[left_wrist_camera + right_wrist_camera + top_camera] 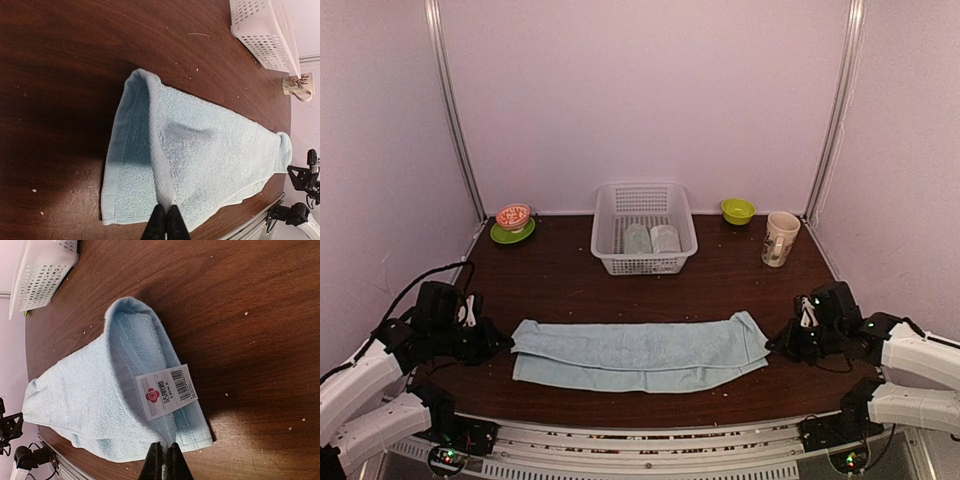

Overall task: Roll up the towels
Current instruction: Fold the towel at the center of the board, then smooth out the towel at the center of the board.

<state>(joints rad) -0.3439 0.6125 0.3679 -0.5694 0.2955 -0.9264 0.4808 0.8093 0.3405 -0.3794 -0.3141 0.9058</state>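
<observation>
Brown table [570, 290] | blue towel [640, 352] folded lengthwise | left tool [166, 209], right tool [163, 446] clamped on its ends

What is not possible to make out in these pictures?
1. Two rolls in the basket: top view, too small and half hidden by its wall; which towels they are is unclear.
2. Label on the light blue towel: right wrist view, small print unreadable.
3. Left gripper and right gripper: wrist views, cut off by the bottom edge; whether the shut fingers pinch the towel is unclear.
</observation>
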